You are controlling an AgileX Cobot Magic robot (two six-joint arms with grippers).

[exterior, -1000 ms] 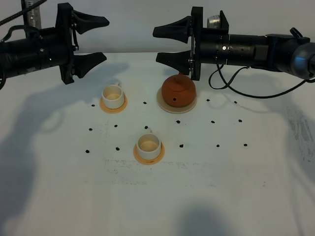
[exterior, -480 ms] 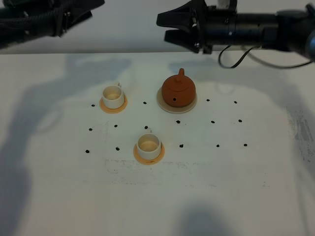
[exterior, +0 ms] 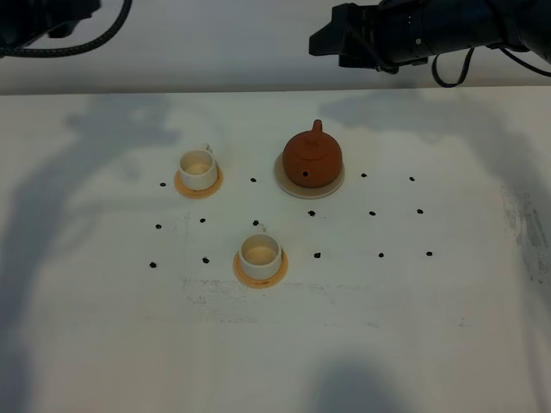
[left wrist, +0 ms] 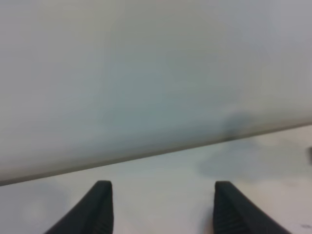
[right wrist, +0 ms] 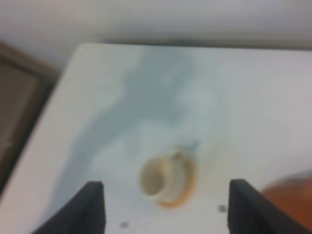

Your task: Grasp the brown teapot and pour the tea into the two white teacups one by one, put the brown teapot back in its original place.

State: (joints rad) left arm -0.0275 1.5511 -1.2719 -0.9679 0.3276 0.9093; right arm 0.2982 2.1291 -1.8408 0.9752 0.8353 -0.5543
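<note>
High above the table point(exterior: 103, 344), right gripper point(exterior: 320, 41) seemingly level, jaws apart

White bench point(exterior: 448, 327), flat and matte, ending at a pale wall on the far side. Round beige coaster point(exterior: 310, 194) right of centre, toward the far side. Left saucer point(exterior: 199, 194), orange-tan and smaller, about level with the coaster and well apart from it. Near saucer point(exterior: 260, 281), same colour, closer in, between the other two from left to right. Small black marks point(exterior: 317, 255) dotted in rough rows around the discs. Faint grey scuffing just nearer than the near saucer.
</note>
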